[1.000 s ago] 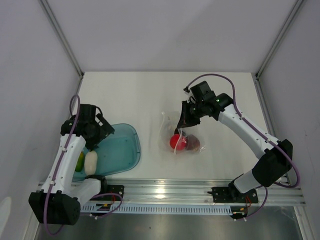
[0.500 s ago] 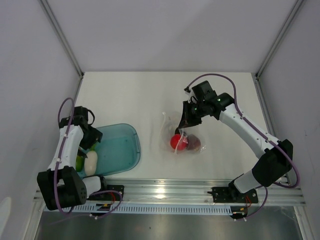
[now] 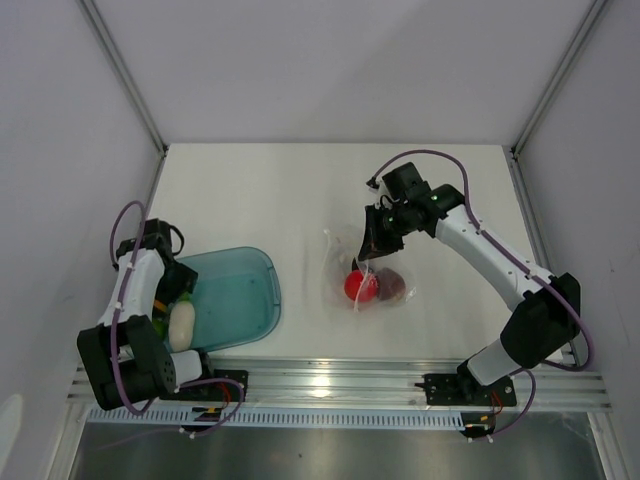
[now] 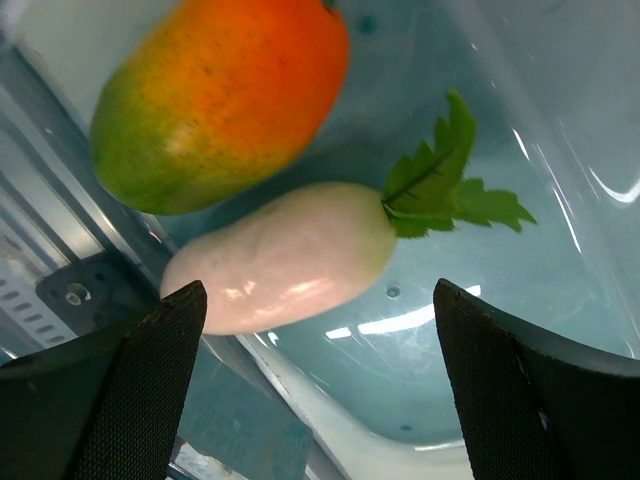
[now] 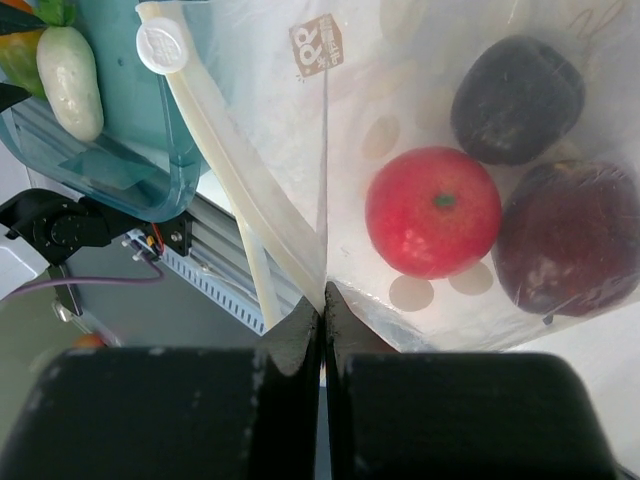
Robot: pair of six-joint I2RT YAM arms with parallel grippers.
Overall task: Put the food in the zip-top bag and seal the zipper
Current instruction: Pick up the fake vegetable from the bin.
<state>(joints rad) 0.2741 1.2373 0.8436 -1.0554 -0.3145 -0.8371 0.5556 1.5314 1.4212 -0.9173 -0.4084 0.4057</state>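
Right wrist view: the right gripper (image 5: 322, 308) is clenched, its two dark jaws pressed together on one edge of the zip-top bag (image 5: 400, 90), right where the zipper (image 5: 235, 170) ends. The zipper is a flat, milky strip running up and left from the pinch, with a round white tab at its far end. The bag is thin clear film printed with pale dots, and it spreads away from the fingertips over the white table (image 3: 270, 190). Three rounded pieces lie close together inside it. A glossy red apple (image 5: 433, 212) is nearest the gripper, a maroon fruit (image 5: 570, 240) touches the apple's side, and a dark purple fruit (image 5: 517, 92) sits beyond them.

Well apart to the left, a translucent teal tray (image 3: 240, 295) with rounded corners holds the other food. The left gripper (image 4: 315, 295) hangs over it with its textured black pads spread wide, grasping nothing. Just beyond the pads lies a smooth white radish (image 4: 280, 260) with serrated green leaves. Right beside it is a mango (image 4: 220, 100), orange fading to green; whether the two touch is hard to tell.
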